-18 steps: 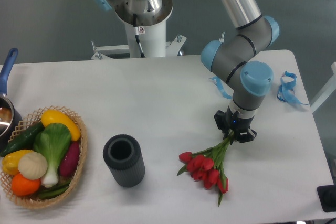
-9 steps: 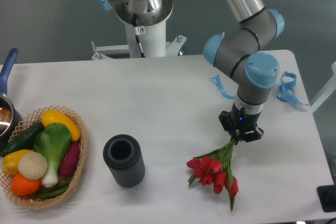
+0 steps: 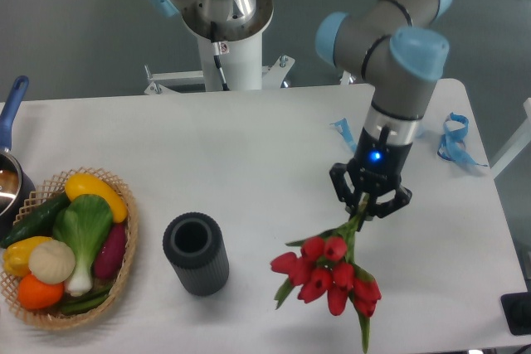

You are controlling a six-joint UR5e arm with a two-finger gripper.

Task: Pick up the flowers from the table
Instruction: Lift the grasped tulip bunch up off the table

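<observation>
From the 1 fixed camera, I see the gripper [image 3: 367,205] closed on the stem ends of the flowers [image 3: 329,278]. The bunch hangs from the claw, its long axis running down and slightly left, with the red heads at the low end. I judge it clear of the table [image 3: 249,163]. A black cylinder [image 3: 196,254] stands well left of the claw.

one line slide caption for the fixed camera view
Gripper holds red flowers by the stems above the table.
</observation>
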